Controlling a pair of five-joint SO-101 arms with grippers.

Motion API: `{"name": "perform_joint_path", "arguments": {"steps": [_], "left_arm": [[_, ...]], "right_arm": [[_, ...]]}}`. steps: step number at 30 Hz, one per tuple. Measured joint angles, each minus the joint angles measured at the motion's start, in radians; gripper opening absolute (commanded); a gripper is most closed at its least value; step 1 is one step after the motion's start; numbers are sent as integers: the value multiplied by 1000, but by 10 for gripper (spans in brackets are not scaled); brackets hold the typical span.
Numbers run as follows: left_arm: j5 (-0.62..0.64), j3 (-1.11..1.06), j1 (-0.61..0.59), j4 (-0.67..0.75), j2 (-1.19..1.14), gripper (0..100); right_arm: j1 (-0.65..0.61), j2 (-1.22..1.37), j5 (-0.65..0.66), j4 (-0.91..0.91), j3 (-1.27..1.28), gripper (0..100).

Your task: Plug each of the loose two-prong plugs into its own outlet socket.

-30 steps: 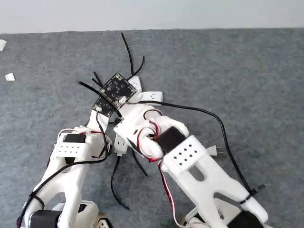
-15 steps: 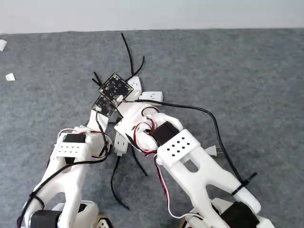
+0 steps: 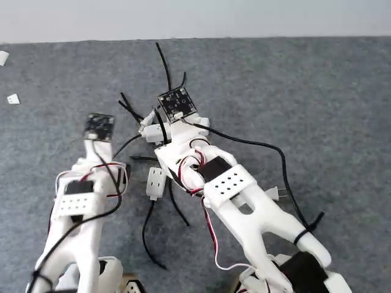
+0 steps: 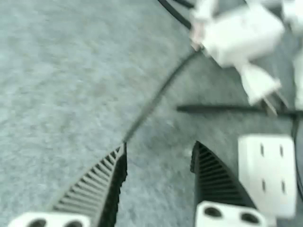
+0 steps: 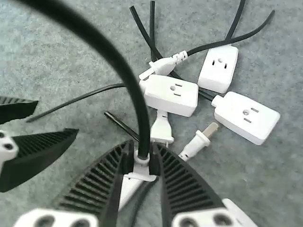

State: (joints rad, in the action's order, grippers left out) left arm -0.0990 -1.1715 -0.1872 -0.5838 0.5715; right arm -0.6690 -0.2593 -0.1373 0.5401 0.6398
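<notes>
1. Between the ribbed fingers of the right gripper (image 5: pixel 141 150) we see the held plug (image 5: pixel 137 177), a white one, pinched tight with the jaws nearly together. Its black cord (image 5: pixel 109 61) arches up past the camera.
2. Just beyond those fingertips, on the grey carpet (image 5: pixel 57 42), we count three white outlet sockets close together: the near socket (image 5: pixel 170 94), the far socket (image 5: pixel 218 68) and the side socket (image 5: pixel 246 116).
3. We find one loose plug (image 5: pixel 161 127) lying against the near socket's edge, and a stubby plug (image 5: pixel 199 139) just beside the side socket.
4. We see the left gripper (image 4: pixel 158 163) spread wide above bare carpet, with nothing between its fingers. A lone socket (image 4: pixel 267 175) lies just beside one finger.
5. From the high view we spot a stray plug (image 3: pixel 278 194) lying by the right arm (image 3: pixel 256 213), well apart from the sockets.
</notes>
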Motion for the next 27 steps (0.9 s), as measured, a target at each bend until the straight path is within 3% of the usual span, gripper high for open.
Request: {"name": "perform_joint_path", "arguments": {"steps": [11, 27], "left_arm": [[199, -66, -37, 64, 147, 206], [218, -66, -37, 64, 147, 206]], "right_arm": [[-26, 104, -84, -58, 0, 9], [-52, 121, -115, -74, 0, 9]]}}
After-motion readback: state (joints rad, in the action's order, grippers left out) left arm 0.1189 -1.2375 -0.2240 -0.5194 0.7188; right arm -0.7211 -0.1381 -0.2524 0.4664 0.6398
